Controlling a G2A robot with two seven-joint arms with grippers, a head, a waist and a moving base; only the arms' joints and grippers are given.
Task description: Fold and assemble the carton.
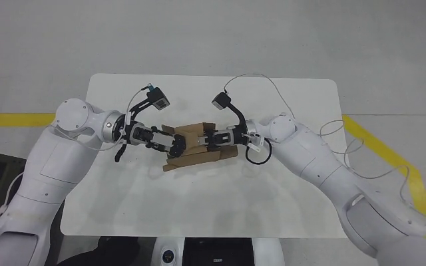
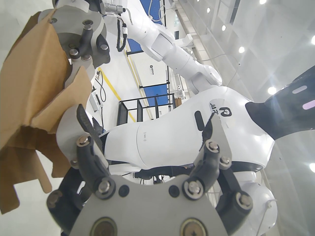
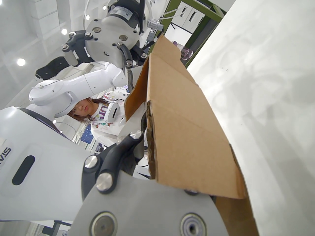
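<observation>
Carton (image 1: 193,157) was held up above the centre of the table (image 1: 213,206), partly opened, brown board between the two arms, which met over it from either side. Right gripper (image 1: 205,140) appeared clamped on one wall of the carton. In its wrist view the board (image 3: 184,128) ran edge-on past the near finger and hid the far one, so the clamp was judged from how the wall sat in the gripper, not seen outright. That hold looked meant as an anchor, keeping the body steady so the other arm could work on it. Left gripper (image 2: 145,116) stood spread wide with nothing between its fingers, one finger (image 2: 82,121) just beside a loose flap (image 2: 73,89) at the carton's open end. The wide stance suited pushing the flap or taking its edge rather than carrying anything. Flaps splayed at odd angles, none tucked, so assembly was judged to be at an early stage. The next move likely called for the left finger to press the flap inward against the right arm's hold. The risk was thin board buckling off its crease or slipping out of the clamp.
</observation>
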